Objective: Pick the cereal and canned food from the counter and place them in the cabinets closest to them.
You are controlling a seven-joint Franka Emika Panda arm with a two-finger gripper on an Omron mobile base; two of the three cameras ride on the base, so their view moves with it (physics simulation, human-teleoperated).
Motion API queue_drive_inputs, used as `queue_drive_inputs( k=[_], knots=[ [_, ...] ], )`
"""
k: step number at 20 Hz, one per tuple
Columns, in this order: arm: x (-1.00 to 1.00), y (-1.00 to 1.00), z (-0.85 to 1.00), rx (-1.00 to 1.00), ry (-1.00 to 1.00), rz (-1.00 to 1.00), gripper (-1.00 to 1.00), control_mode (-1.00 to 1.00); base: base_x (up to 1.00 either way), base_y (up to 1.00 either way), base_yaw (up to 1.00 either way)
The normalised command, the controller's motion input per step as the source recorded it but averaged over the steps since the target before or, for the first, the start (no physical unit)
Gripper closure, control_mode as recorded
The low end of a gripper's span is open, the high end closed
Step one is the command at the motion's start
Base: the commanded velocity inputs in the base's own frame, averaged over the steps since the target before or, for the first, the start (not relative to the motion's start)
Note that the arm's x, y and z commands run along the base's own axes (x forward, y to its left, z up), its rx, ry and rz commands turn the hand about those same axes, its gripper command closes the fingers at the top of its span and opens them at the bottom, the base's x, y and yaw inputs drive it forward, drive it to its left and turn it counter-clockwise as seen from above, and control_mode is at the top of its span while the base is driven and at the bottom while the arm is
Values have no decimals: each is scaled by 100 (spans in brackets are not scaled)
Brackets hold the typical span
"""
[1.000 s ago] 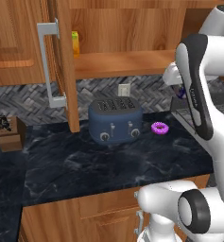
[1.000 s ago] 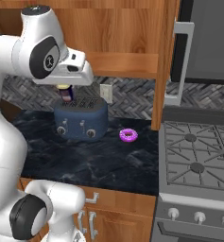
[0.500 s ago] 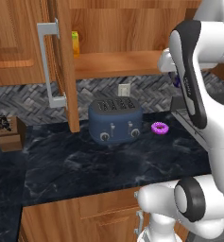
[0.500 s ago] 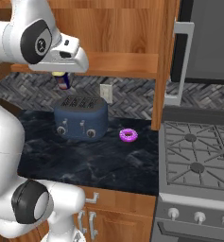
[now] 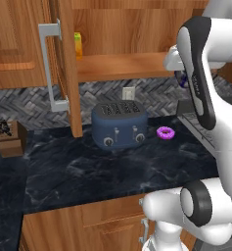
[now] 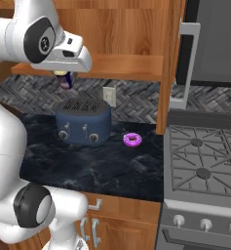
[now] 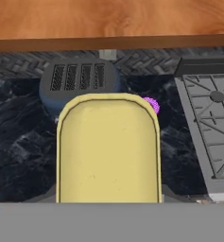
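My gripper (image 6: 63, 74) is shut on the canned food (image 6: 66, 84), a small dark blue can. It hangs under the hand, above the toaster and just below the front edge of the open cabinet's shelf (image 6: 122, 67). In the hand view the can's yellow top (image 7: 108, 146) stands close in front, with the shelf's wooden edge (image 7: 108, 43) across the top. A sliver of the can (image 5: 184, 81) shows behind my forearm in the left base view. The black marbled counter (image 5: 88, 166) lies below. The cereal is out of view.
A blue toaster (image 5: 120, 125) stands on the counter with a purple donut (image 5: 164, 132) to its right. The cabinet door (image 5: 66, 63) stands open at the left; a slim yellow container (image 5: 78, 45) sits on the shelf. A gas stove (image 6: 204, 161) adjoins the counter's right end.
The arm has lifted the can from just over the toaster up to the level of the shelf's front edge. The grip on it is unchanged.
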Motion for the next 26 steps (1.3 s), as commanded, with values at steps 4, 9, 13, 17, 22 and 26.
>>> queue_drive_inputs(
  k=[4, 9, 13, 17, 22, 26],
  knots=[
    [16, 0, 0, 2, -6, 0, 100, -100, 0, 0, 0],
    [27, 2, 0, 2, -8, 0, 100, -100, 0, 0, 0],
    [33, 1, 0, 2, -8, 0, 100, -100, 0, 0, 0],
    [35, 1, 0, 1, -7, 0, 100, -100, 0, 0, 0],
    [33, 1, 0, 2, -6, 0, 100, -100, 0, 0, 0],
    [38, 3, 1, 1, -6, 0, 100, -100, 0, 0, 0]
  ],
)
